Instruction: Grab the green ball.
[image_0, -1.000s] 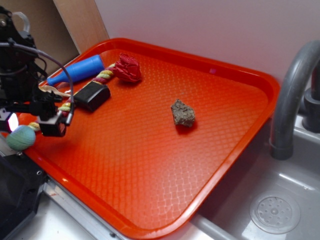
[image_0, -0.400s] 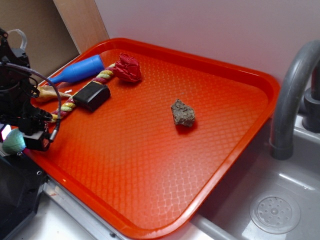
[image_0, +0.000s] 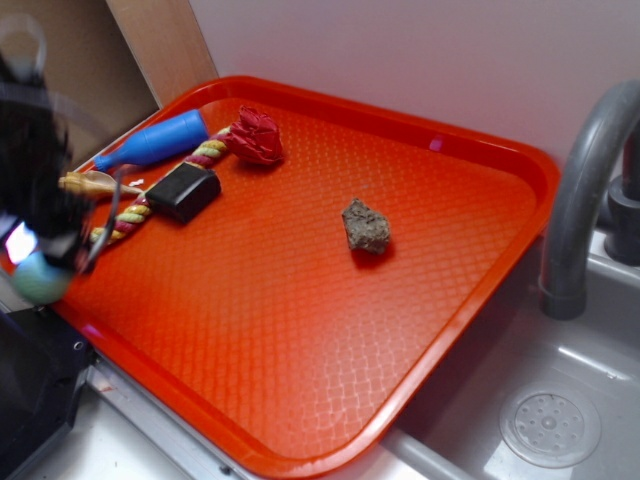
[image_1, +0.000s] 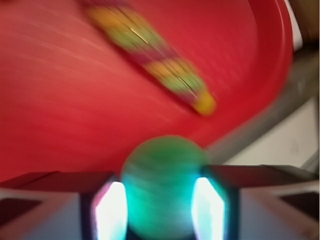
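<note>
Showing the exterior view: an orange tray (image_0: 420, 330) sits beside a grey sink (image_0: 560, 400), and the tray serves as landmark. The hand (image_0: 38, 262), smeared by motion blur, hangs at the tray's near-left corner, with the green ball (image_0: 40, 280) directly beneath it, at the tray's rim. On the tray's left side lie a blue bottle-shaped toy (image_0: 155, 140), a black block (image_0: 185, 190) and a knotted rope toy (image_0: 215, 150); a brown rock (image_0: 366, 226) rests near the tray's middle.

Wrist view: the green ball (image_1: 162, 182) fills the gap between 2 bright fingers (image_1: 207, 210), touching both, so the hand (image_1: 161, 212) appears closed upon it. Whether the ball is clear of the tray cannot be told. The striped rope (image_1: 150, 55) lies just beyond, on the tray floor (image_1: 55, 110).

Judged step: securing and lifting. Doing it well calls for steady squeeze pressure, a straight vertical rise, and slower travel, since a round ball held at 2 points may roll out.
</note>
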